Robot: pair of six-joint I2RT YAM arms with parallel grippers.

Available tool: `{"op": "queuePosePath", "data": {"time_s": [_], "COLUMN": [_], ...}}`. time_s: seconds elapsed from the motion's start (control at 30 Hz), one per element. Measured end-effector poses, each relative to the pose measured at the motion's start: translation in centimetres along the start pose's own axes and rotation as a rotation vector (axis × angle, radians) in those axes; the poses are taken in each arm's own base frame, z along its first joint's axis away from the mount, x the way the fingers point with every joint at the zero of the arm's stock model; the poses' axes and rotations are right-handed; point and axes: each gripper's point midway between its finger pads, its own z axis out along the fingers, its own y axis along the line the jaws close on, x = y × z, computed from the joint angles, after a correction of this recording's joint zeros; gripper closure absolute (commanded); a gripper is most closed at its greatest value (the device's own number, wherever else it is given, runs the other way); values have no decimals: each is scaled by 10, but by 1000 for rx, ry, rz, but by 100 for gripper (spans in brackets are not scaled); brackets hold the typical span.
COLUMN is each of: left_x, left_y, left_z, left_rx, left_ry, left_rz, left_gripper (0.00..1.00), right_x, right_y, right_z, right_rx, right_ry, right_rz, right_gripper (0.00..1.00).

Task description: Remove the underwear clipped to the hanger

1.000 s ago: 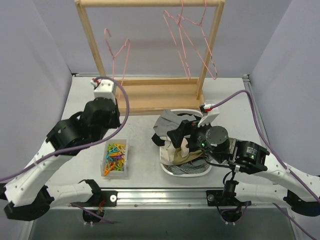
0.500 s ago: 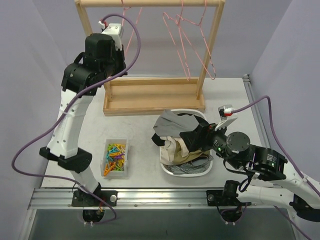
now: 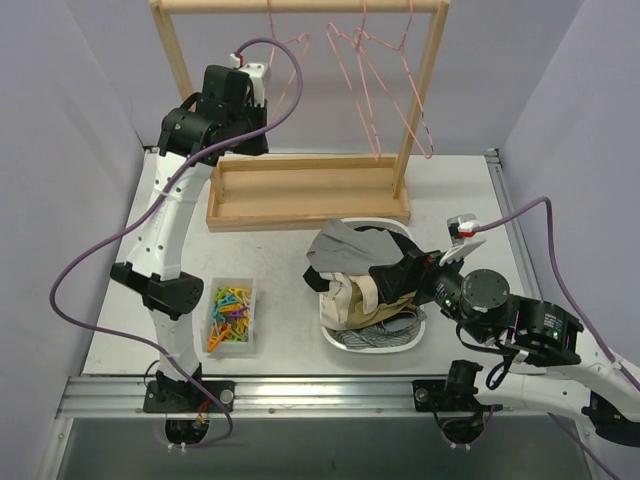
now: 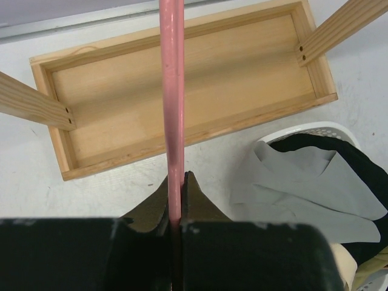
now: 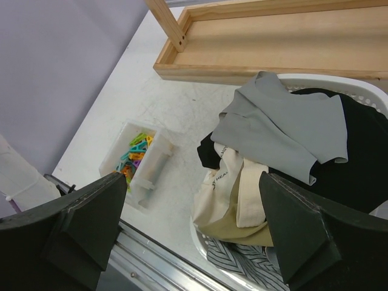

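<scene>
The grey underwear [image 3: 345, 245] lies on top of the pile in the white basket [image 3: 392, 344]. The olive-green one with cream trim [image 3: 358, 300] and the black-and-white striped one [image 3: 372, 336] lie under it. In the right wrist view the grey [image 5: 285, 127], olive [image 5: 242, 203] and striped [image 5: 242, 267] pieces show below my open, empty right gripper [image 5: 193, 180]. That gripper [image 3: 390, 282] hovers over the basket's right side. My left gripper [image 3: 266, 82] is raised at the rack and shut on a bare pink hanger [image 3: 290, 45], whose rod [image 4: 171, 91] runs between its fingers [image 4: 176, 182].
A wooden rack with a tray base [image 3: 305, 190] stands at the back; more bare pink hangers [image 3: 385, 80] hang from its top bar. A clear bin of coloured clips [image 3: 231, 315] sits left of the basket. Black cloth [image 5: 357, 151] also lies in the basket.
My left arm moved level over the table to the rack's top bar with the pink hanger, then shifted right. My right gripper drew back rightward from the basket.
</scene>
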Motion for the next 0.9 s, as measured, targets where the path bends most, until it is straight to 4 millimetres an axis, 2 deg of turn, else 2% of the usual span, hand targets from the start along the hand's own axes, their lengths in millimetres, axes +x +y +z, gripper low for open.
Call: {"op": "queuePosePath", "data": {"time_s": [0.03, 0.07, 0.1, 0.13, 0.23, 0.27, 0.3, 0.4, 0.47, 0.6, 0.7, 0.9], "left_x": [1, 3, 5, 7, 18, 22, 24, 28, 32, 55, 78, 123], "left_y": [0, 0, 1, 1, -2, -2, -4, -17, -31, -50, -44, -27], "left_z": [1, 1, 3, 4, 4, 1, -3, -24, -46, -97, -127, -164], "left_rx": [-1, -2, -2, -2, -2, -4, -7, 3, 32, 118, 161, 242], "left_ry": [5, 10, 18, 23, 45, 47, 47, 12, -22, -96, -146, -238], "left_rz": [0, 0, 1, 3, -5, -6, -3, 7, 22, 31, 17, -10], "left_gripper": [97, 91, 80, 53, 22, 7, 3, 3, 4, 6, 6, 6], "right_x": [1, 2, 3, 5, 7, 8, 10, 18, 26, 42, 48, 24], "right_y": [-1, -2, -3, -5, -10, -13, -16, -25, -31, -46, -53, -41], "right_z": [1, 1, 2, 3, 5, 6, 8, 16, 29, 52, 57, 55], "right_rx": [5, 8, 14, 23, 54, 66, 82, 137, 188, 280, 308, 263], "right_ry": [2, 3, 4, 6, 2, 0, -1, 16, 43, 102, 120, 69], "right_rz": [-2, -5, -7, -10, -13, -15, -18, -40, -62, -96, -115, -129], "right_gripper": [3, 2, 2, 1, 0, 0, 0, 0, 0, 0, 0, 0]}}
